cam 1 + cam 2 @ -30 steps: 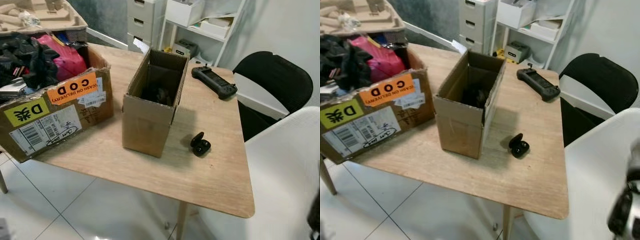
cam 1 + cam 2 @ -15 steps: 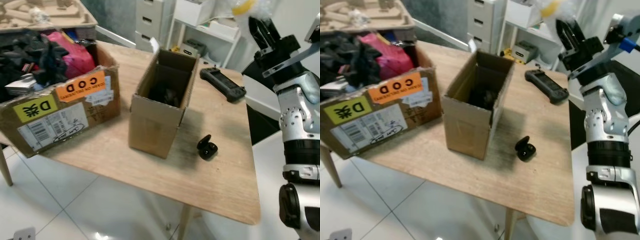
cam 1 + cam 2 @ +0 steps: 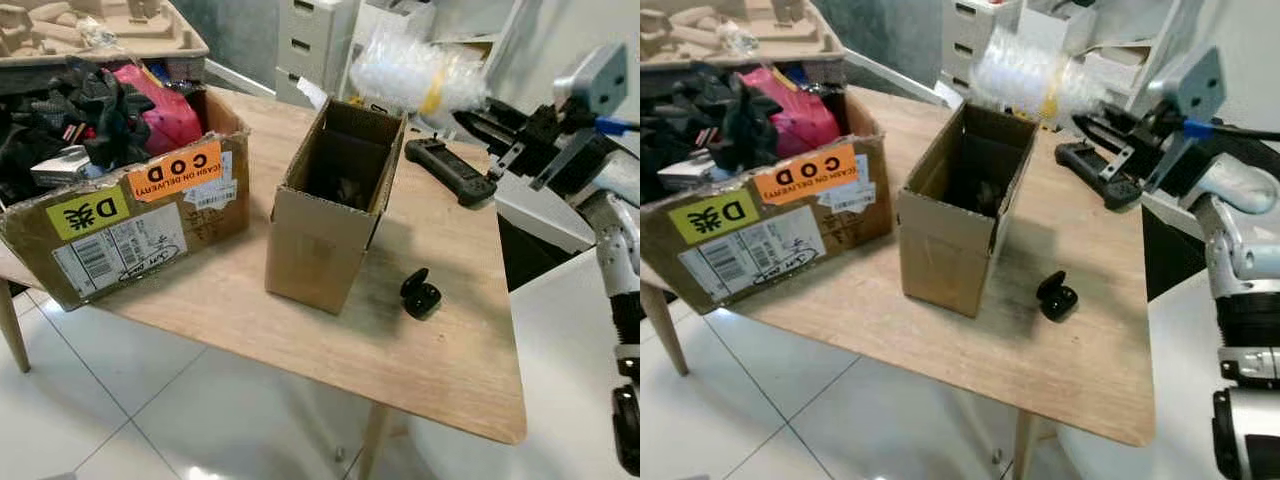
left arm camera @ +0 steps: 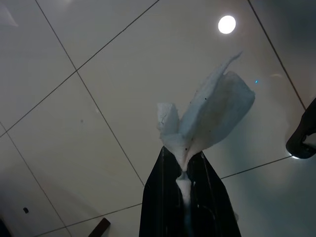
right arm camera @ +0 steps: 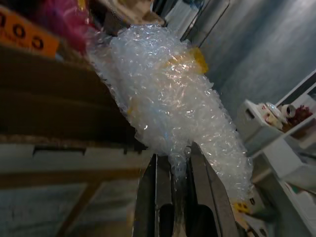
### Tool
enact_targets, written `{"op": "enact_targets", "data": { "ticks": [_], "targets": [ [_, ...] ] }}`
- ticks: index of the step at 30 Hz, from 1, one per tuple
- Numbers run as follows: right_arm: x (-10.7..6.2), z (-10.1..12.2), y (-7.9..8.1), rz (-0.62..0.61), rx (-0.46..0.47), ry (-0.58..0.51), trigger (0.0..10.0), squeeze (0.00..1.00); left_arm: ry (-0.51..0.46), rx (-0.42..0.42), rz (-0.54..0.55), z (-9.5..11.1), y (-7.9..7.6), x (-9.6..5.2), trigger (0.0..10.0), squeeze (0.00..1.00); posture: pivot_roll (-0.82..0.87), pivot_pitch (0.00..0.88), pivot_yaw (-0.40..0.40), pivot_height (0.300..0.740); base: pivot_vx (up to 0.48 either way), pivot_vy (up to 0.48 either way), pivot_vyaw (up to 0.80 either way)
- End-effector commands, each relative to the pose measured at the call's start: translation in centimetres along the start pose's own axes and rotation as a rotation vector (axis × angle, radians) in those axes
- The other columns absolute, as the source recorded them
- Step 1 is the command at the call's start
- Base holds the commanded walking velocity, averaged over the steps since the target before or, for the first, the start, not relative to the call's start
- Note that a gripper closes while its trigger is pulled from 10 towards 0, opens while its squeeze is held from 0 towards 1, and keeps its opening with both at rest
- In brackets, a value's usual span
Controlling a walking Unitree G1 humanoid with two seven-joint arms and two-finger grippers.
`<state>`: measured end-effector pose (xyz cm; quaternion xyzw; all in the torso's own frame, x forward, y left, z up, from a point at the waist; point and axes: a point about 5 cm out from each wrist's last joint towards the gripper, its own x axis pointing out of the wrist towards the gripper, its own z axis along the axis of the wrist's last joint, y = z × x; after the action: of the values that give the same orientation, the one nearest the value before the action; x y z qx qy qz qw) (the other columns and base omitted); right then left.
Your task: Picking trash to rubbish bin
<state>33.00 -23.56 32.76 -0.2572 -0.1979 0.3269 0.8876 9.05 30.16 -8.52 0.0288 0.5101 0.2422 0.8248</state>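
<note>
1. The bubble wrap (image 3: 412,72) is a crumpled, clear, glossy bundle with a strip of yellow tape (image 5: 196,58) across it. It hangs in the air above the far end of the open cardboard box (image 3: 335,200), over the wooden table (image 3: 440,350).
2. The bundle's long axis runs roughly level and crosswise in the head views — the free end points toward the robot's left, the pinched end toward the right gripper (image 3: 1092,125).
3. The right gripper's two black fingers (image 5: 158,197) are closed on a twisted neck of the wrap; the silver arm reaches in from the right at about shelf height.
4. The left gripper (image 4: 183,170) is clamped on a scrap of white paper (image 4: 207,116) that fans out past the fingertips — below it lies glossy tiled floor (image 4: 74,123) with a reflected ceiling light.
5. The open cardboard box is narrow and upright, with dark items at its bottom that cannot be made out.
6. Just beside it on the table, toward the robot's right, sits a small black earbud case (image 3: 420,294) with its lid up.
7. A black handheld controller (image 3: 448,170) lies near the table's far edge.
8. To the left stands a larger carton (image 3: 130,225) with an orange "COD" label, packed with dark cloth and a pink bag.
9. A black chair (image 3: 1170,245) and white shelving (image 3: 400,20) stand behind the table.
</note>
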Motion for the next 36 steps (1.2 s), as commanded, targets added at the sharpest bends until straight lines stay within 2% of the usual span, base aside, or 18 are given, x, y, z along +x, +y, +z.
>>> {"op": "enact_targets", "data": {
  "ticks": [1, 2, 4, 6, 9, 11, 12, 14, 16, 18, 19, 20, 21, 23, 29, 32, 34, 36],
  "targets": [
    [0.0, 0.1, -0.2, 0.022, -0.057, 0.046, 10.0, 0.00, 0.033, 0.015, -0.019, -1.0, -0.6, -0.2, 10.0, 0.00, 0.10, 0.115, -0.069, 0.740, 0.000, 0.000, 0.00],
    [0.0, 0.1, -0.2, 0.022, -0.057, 0.046, 10.0, 0.00, 0.033, 0.015, -0.019, -1.0, -0.6, -0.2, 10.0, 0.00, 0.10, 0.115, -0.069, 0.740, 0.000, 0.000, 0.00],
    [0.2, 0.1, -0.9, 0.017, -0.175, 0.133, 10.0, 0.00, 0.037, 0.018, -0.022, -1.1, -0.7, -0.2, 10.0, 0.00, 0.10, 0.114, -0.070, 0.740, 0.000, 0.000, 0.00],
    [0.7, 0.4, -1.7, -0.022, -0.239, 0.149, 10.0, 0.00, 0.043, 0.020, -0.026, -1.4, -0.8, -0.2, 10.0, 0.00, 0.10, 0.113, -0.070, 0.740, 0.000, 0.000, 0.00],
    [0.9, 0.5, -1.9, -0.045, -0.243, 0.138, 10.0, 0.00, 0.045, 0.021, -0.027, -1.4, -0.9, -0.3, 10.0, 0.00, 0.10, 0.113, -0.070, 0.740, 0.000, 0.000, 0.00],
    [1.4, 0.8, -2.9, -0.176, -0.179, 0.054, 10.0, 0.00, 0.049, 0.023, -0.031, -1.6, -1.1, -0.3, 10.0, 0.00, 0.10, 0.112, -0.076, 0.740, 0.000, 0.000, 0.00],
    [1.4, 0.8, -2.9, -0.176, -0.179, 0.054, 10.0, 0.00, 0.049, 0.023, -0.031, -1.6, -1.1, -0.3, 10.0, 0.00, 0.10, 0.112, -0.076, 0.740, 0.000, 0.000, 0.00],
    [2.0, 0.8, -3.1, -0.249, -0.086, -0.017, 10.0, 0.00, 0.052, 0.022, -0.033, -1.7, -1.2, -0.3, 10.0, 0.00, 0.11, 0.111, -0.078, 0.740, 0.000, 0.000, 0.00],
    [2.0, 0.8, -3.1, -0.249, -0.086, -0.017, 10.0, 0.00, 0.052, 0.022, -0.033, -1.7, -1.2, -0.3, 10.0, 0.00, 0.11, 0.111, -0.078, 0.740, 0.000, 0.000, 0.00],
    [3.1, 0.6, -2.5, -0.304, 0.077, -0.120, 10.0, 0.00, 0.054, 0.024, -0.034, -1.7, -1.2, -0.3, 10.0, 0.00, 0.11, 0.112, -0.078, 0.740, 0.000, 0.000, 0.00],
    [3.1, 0.6, -2.5, -0.304, 0.077, -0.120, 10.0, 0.00, 0.054, 0.024, -0.034, -1.7, -1.2, -0.3, 10.0, 0.00, 0.11, 0.112, -0.078, 0.740, 0.000, 0.000, 0.00],
    [4.3, 0.0, -2.0, -0.372, 0.252, -0.204, 10.0, 0.00, 0.056, 0.029, -0.035, -1.8, -1.1, -0.3, 10.0, 0.00, 0.11, 0.109, -0.076, 0.740, 0.000, 0.000, 0.00],
    [4.3, 0.0, -2.0, -0.372, 0.252, -0.204, 10.0, 0.00, 0.056, 0.029, -0.035, -1.8, -1.1, -0.3, 10.0, 0.00, 0.11, 0.109, -0.076, 0.740, 0.000, 0.000, 0.00],
    [5.3, -0.4, -1.3, -0.417, 0.431, -0.277, 10.0, 0.00, 0.056, 0.036, -0.035, -1.8, -1.0, -0.3, 10.0, 0.00, 0.11, 0.109, -0.074, 0.740, 0.000, 0.000, 0.00],
    [7.6, 0.5, 1.0, -0.380, 0.932, -0.533, 10.0, 0.00, 0.055, 0.055, -0.039, -1.8, -1.0, -0.3, 10.0, 0.00, 0.11, 0.105, -0.069, 0.740, 0.000, 0.000, 0.00],
    [8.1, 0.6, 1.6, -0.364, 1.002, -0.560, 10.0, 0.00, 0.055, 0.058, -0.041, -1.8, -1.1, -0.3, 10.0, 0.00, 0.11, 0.105, -0.068, 0.740, 0.000, 0.000, 0.00],
    [8.7, 0.5, 2.6, -0.332, 1.113, -0.572, 10.0, 0.00, 0.056, 0.064, -0.046, -1.8, -1.2, -0.3, 10.0, 0.00, 0.11, 0.108, -0.068, 0.740, 0.000, 0.000, 0.00],
    [8.9, 0.5, 2.9, -0.320, 1.140, -0.567, 10.0, 0.00, 0.057, 0.066, -0.047, -1.8, -1.2, -0.3, 10.0, 0.00, 0.11, 0.108, -0.068, 0.740, 0.000, 0.000, 0.00]
  ]
}}
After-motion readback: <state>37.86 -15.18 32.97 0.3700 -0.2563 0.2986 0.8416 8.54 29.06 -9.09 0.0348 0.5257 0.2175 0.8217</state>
